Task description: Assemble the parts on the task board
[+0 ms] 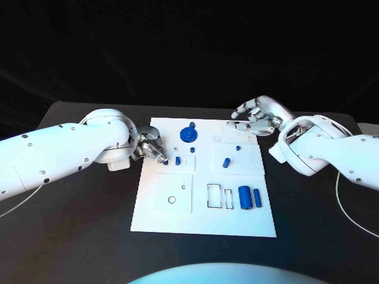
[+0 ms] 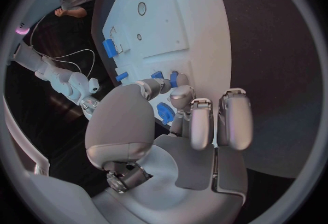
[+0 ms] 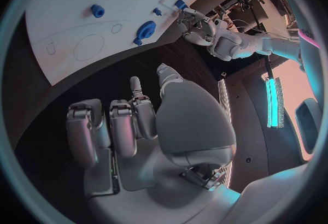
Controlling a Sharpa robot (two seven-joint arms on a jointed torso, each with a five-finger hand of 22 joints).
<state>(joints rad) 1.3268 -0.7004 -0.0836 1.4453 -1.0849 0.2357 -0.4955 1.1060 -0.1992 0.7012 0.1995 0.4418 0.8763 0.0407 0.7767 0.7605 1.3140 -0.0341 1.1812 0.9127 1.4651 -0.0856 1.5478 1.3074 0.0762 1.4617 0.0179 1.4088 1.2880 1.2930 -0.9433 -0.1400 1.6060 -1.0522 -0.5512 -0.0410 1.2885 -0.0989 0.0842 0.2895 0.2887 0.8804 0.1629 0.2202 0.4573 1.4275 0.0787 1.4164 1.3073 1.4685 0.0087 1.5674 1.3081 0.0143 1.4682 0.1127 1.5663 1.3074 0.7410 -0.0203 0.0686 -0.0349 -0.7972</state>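
The task board (image 1: 202,222) is a white plate lying flat in the middle of the black desk (image 1: 79,248), its long sides running from the near edge toward the far edge. Blue parts sit on it: a round gear-like piece (image 1: 189,134) near the far edge, a small tilted peg (image 1: 227,162) on the right half, two small pieces (image 1: 178,160) toward the left side, and a thick cylinder (image 1: 244,197) with a thinner bar (image 1: 257,198) just beside it in the near right section, next to a dark-outlined rectangular recess (image 1: 217,196). A square panel with a small round hole (image 1: 172,200) lies in the near left section. The left robot hand (image 1: 150,148) hovers at the board's left edge, fingertips above the plate close to a small blue piece; whether it pinches that piece cannot be told. The right robot hand (image 1: 256,117) hovers over the board's far right corner, fingers curled loosely and apart, holding nothing visible.
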